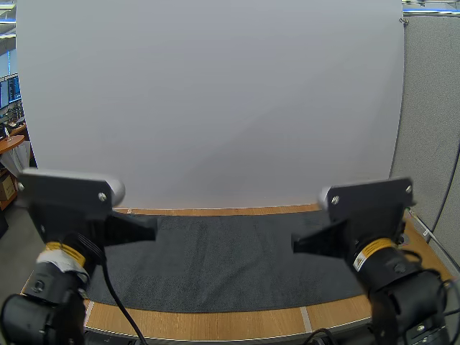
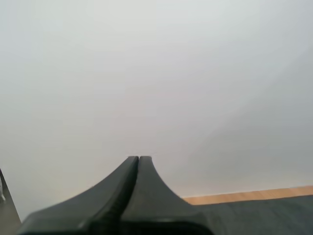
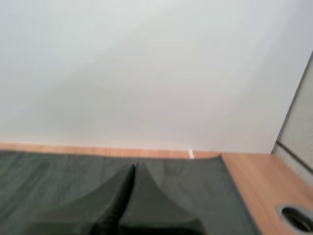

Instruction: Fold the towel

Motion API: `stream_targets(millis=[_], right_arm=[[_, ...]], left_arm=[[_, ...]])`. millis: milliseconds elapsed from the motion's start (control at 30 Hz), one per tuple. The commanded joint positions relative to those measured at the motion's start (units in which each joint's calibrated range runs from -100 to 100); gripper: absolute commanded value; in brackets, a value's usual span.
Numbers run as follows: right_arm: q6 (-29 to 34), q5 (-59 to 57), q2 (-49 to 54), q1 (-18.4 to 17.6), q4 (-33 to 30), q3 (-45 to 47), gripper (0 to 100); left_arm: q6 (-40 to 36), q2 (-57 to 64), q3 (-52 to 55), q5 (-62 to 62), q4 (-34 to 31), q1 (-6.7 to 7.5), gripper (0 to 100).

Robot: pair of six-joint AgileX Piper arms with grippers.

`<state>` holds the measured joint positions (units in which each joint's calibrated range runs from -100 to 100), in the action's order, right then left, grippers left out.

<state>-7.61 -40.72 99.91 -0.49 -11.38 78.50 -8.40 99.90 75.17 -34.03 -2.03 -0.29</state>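
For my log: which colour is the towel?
Towel: plain dark grey; the high view shows it best.

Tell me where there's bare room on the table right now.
Bare table runs along the front, between the towel and the near edge, plus a thin strip behind it. The towel's middle lies open between the left gripper and right gripper; its ends are crowded.

My left gripper: 2 fingers pressed together into 1 dark wedge. Beyond it: dark grey towel on wooden table, white board behind.
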Motion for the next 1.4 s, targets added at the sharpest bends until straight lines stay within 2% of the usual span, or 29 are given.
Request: stream_targets(millis=[0,133,333,767,800,867,900,967,1000,1267,1367], right_arm=[[-0.43,-2.31,0.09,0.07,-2.77,-3.87,0],[-0.31,-8.51,0.09,0.07,-4.39,-6.41,0],[-0.31,-15.96,0.09,0.07,-4.9,-6.43,0],[0.91,-18.58,0.09,0.07,-4.9,-6.43,0],[1.46,-19.64,0.09,0.07,-4.9,-6.43,3],[2.07,-20.99,0.09,0.07,-4.9,-6.43,28],[2.07,-20.99,0.09,0.07,-5.01,-6.43,44],[2.07,-21.15,0.09,0.07,-5.01,-6.43,85],[2.07,-21.15,0.09,0.07,-5.01,-6.43,100],[1.69,-16.42,0.09,0.07,-5.33,-6.43,100],[1.69,-16.2,0.09,0.07,-7.42,-6.55,100]], left_arm=[[1.93,0.1,-3.64,-6.8,-0.44,-0.13,0],[2.54,0.1,-6.35,-14.47,-0.44,-0.13,0],[1.38,0.1,-6.47,-17.87,0.81,-0.13,0],[1.02,0.1,-6.47,-18.57,2.64,-0.13,0],[1.02,0.1,-6.47,-18.95,2.64,-0.13,0],[1.02,0.1,-6.47,-19.31,2.64,-0.13,0],[1.02,0.1,-6.47,-19.47,2.64,-0.13,0],[1.02,0.1,-6.47,-19.63,2.64,-0.13,0],[1.02,0.1,-6.47,-19.63,2.64,-0.13,0],[1.02,0.1,-6.47,-19.63,2.64,-0.13,0],[1.02,0.1,-6.47,-19.63,2.64,-0.13,0]])
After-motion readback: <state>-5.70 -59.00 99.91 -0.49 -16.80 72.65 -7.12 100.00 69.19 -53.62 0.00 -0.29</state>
